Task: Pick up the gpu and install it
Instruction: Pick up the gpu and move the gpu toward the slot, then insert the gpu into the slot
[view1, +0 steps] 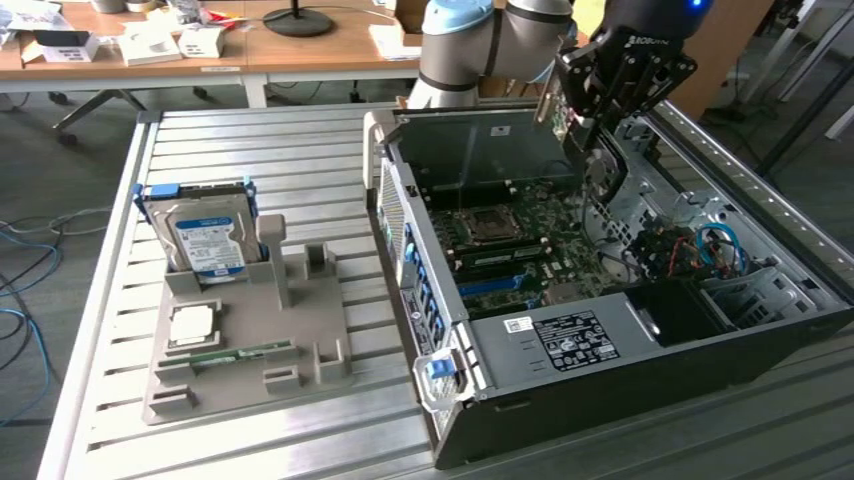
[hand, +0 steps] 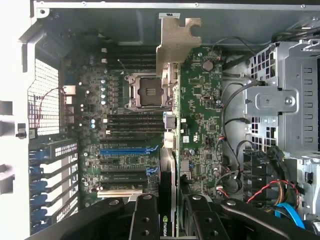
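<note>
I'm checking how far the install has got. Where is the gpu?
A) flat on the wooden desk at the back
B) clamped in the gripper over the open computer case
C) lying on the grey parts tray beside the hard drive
B: the gpu sits edge-on in the gripper, hanging over the motherboard of the open computer case.

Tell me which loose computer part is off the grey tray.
The thin dark circuit card with a pale metal bracket, gripped by the tool over the open case. The silver hard drive, square processor and green memory stick sit on the tray.
</note>
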